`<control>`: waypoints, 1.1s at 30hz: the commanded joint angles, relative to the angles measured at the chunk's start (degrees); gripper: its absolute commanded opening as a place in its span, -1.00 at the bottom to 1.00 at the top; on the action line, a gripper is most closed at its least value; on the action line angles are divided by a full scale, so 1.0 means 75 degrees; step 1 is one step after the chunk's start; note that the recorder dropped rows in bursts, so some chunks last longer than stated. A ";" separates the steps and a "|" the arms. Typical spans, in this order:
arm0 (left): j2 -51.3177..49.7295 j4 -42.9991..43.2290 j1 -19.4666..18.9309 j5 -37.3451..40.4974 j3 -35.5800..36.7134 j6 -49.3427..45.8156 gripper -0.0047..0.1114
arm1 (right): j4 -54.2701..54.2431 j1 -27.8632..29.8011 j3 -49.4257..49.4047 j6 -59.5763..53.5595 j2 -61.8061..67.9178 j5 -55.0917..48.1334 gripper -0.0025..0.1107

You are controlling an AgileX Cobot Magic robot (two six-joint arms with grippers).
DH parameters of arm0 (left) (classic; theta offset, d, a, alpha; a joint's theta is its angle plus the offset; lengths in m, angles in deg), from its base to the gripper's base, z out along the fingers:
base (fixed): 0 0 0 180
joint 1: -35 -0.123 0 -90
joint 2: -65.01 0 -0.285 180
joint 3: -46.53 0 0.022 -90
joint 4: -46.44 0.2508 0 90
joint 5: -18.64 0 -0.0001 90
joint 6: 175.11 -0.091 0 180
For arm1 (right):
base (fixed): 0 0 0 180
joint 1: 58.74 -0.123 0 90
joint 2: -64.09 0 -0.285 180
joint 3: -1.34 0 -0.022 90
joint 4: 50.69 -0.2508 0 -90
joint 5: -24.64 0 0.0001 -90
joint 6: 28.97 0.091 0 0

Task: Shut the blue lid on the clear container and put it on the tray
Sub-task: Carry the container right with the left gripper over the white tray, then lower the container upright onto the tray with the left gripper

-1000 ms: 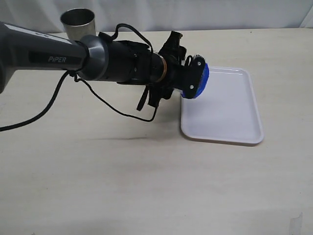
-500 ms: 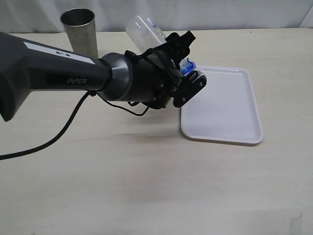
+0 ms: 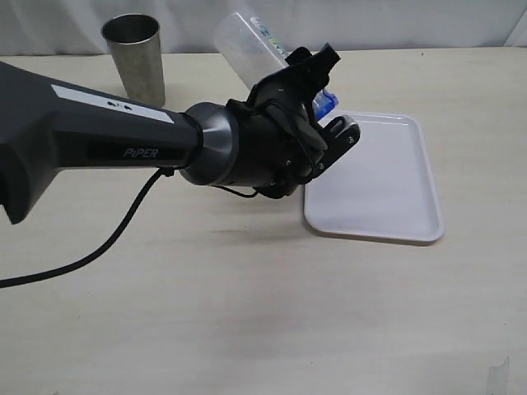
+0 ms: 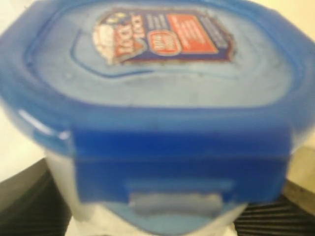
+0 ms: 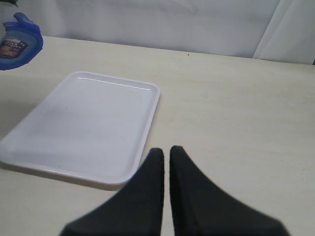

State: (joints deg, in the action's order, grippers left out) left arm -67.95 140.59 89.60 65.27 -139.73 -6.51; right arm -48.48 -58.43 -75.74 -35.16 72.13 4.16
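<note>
The clear container (image 3: pixel 243 43) hangs tilted in the air, its base up toward the back left and its lidded end near the back-left corner of the white tray (image 3: pixel 387 185). The blue lid (image 3: pixel 328 100) sits on its rim. In the left wrist view the lid (image 4: pixel 157 88) with its red-and-white label fills the picture, one flap folded down over the container wall (image 4: pixel 56 182). My left gripper (image 3: pixel 333 99) grips the container just below the lid. My right gripper (image 5: pixel 166 152) is shut and holds nothing, well above the table beside the tray (image 5: pixel 83 123); the lid (image 5: pixel 17 42) shows far off.
A grey metal cup (image 3: pixel 133 53) stands upright at the back left of the table. The left arm's body and its black cable (image 3: pixel 107 239) stretch across the left half. The tray has nothing on it.
The left wrist has rolled, swinging the container's base up toward the back left, and the arm's body has come forward. The lidded end stays near the tray's left edge. The right gripper's earlier state is not shown.
</note>
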 commanded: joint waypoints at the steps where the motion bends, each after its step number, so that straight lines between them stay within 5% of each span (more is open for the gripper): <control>1: 0.0080 0.0152 0.0015 -0.0279 -0.0082 0.1520 -0.92 | -0.0005 0.0023 -0.0017 -0.0035 -0.0033 0.0112 -0.88; 14: 0.0080 0.0152 -0.0049 -0.4107 -0.0096 0.6212 -0.92 | -0.0005 0.0023 -0.0017 -0.0035 -0.0033 0.0112 -0.88; 25: 0.0080 0.0100 -0.0910 -0.6993 -0.0907 0.9762 -0.92 | -0.0005 0.0023 -0.0017 -0.0035 -0.0033 0.0112 -0.88; 33: 0.0045 -0.2836 -0.1552 -0.9699 -0.1149 0.9640 -0.92 | -0.0005 0.0023 -0.0017 -0.0035 -0.0033 0.0112 -0.88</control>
State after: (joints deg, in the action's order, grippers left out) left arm -67.95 128.58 79.12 -1.10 -147.66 66.76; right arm -48.48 -58.43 -75.74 -35.29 72.13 4.16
